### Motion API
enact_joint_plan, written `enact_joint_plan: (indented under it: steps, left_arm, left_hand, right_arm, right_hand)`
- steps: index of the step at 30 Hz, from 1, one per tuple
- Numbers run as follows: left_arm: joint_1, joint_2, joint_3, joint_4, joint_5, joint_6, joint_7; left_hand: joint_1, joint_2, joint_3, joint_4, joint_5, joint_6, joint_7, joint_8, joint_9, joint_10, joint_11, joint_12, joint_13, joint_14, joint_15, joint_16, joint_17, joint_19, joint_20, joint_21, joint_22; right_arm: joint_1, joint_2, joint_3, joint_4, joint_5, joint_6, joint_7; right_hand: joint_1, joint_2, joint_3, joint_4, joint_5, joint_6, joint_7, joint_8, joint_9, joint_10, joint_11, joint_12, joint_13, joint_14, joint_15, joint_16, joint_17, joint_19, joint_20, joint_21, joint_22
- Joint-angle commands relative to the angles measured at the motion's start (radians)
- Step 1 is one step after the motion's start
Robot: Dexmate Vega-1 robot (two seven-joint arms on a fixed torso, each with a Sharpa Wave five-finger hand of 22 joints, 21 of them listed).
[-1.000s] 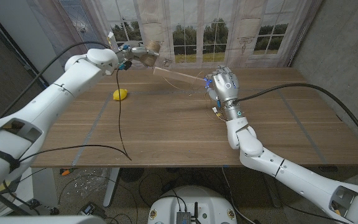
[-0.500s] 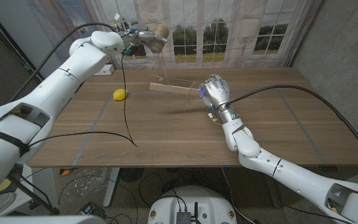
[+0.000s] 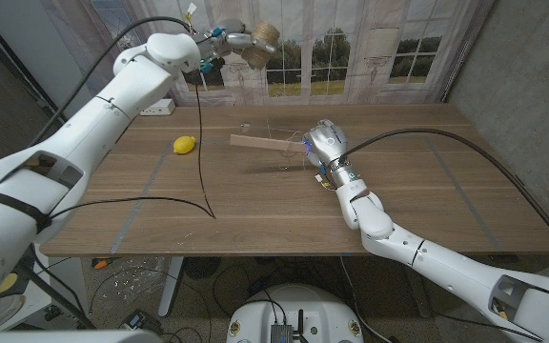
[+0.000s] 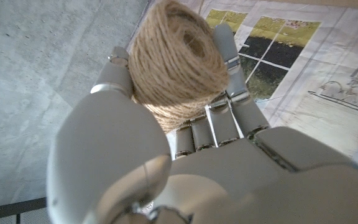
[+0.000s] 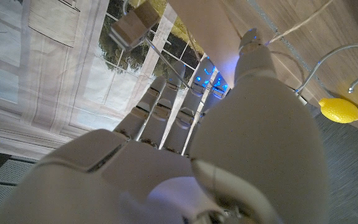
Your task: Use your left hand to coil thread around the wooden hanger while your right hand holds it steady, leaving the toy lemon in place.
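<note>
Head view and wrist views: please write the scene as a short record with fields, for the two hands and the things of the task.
left hand: raised above the table's far side, holds the ball of twine
right hand: grips one end of the wooden hanger
wooden hanger: held over the table, metal hook seen in the right wrist view
toy lemon: lies on the table, apart from both hands

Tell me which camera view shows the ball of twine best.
The left wrist view: the ball of twine sits large and close in the left hand, its wound strands sharp. The head view shows it small and far off, raised above the table. In the right wrist view I cannot make it out.
</note>
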Motion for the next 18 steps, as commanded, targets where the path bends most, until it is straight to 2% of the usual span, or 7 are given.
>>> enact_joint_plan:
  steps: [1, 13, 18]
  left_arm:
    - [0.031, -0.003, -0.017, -0.073, -0.036, -0.095, -0.067]
    - [0.06, 0.008, -0.015, -0.146, -0.085, -0.155, -0.167]
    - [0.075, 0.016, -0.008, -0.164, -0.114, -0.16, -0.218]
  left_hand:
    - [0.103, 0.161, 0.247, 0.021, -0.001, 0.227, -0.051, -0.006, 0.003, 0.138, -0.129, 0.086, 0.084, 0.241, -0.264, -0.004, 0.003, 0.019, -0.069, 0.005, 0.004]
    - [0.101, 0.162, 0.248, 0.022, -0.001, 0.226, -0.053, -0.009, 0.007, 0.138, -0.13, 0.085, 0.084, 0.242, -0.264, -0.007, 0.004, 0.017, -0.07, 0.007, 0.004]
    - [0.1, 0.161, 0.248, 0.022, -0.001, 0.228, -0.051, -0.01, 0.008, 0.136, -0.13, 0.085, 0.087, 0.242, -0.264, -0.009, 0.005, 0.017, -0.069, 0.008, 0.004]
  right_arm:
    - [0.04, 0.033, -0.023, 0.042, -0.004, -0.036, 0.077]
    - [0.067, 0.081, -0.046, 0.065, -0.008, -0.145, 0.165]
    - [0.074, 0.117, -0.044, 0.071, 0.006, -0.219, 0.197]
  right_hand:
    - [0.161, 0.171, 0.001, 0.002, 0.009, 0.009, -0.004, 0.002, 0.003, 0.014, -0.013, 0.005, 0.102, 0.013, -0.149, -0.007, 0.006, -0.005, -0.013, 0.004, 0.0]
    - [0.159, 0.172, -0.002, 0.005, 0.01, 0.009, -0.005, 0.002, 0.003, 0.014, -0.012, 0.004, 0.102, 0.012, -0.148, -0.014, 0.011, -0.013, -0.005, 0.002, 0.0]
    - [0.157, 0.173, -0.002, 0.006, 0.011, 0.01, -0.002, 0.002, 0.002, 0.017, -0.008, 0.003, 0.1, 0.012, -0.148, -0.017, 0.013, -0.014, 0.002, 0.002, 0.0]
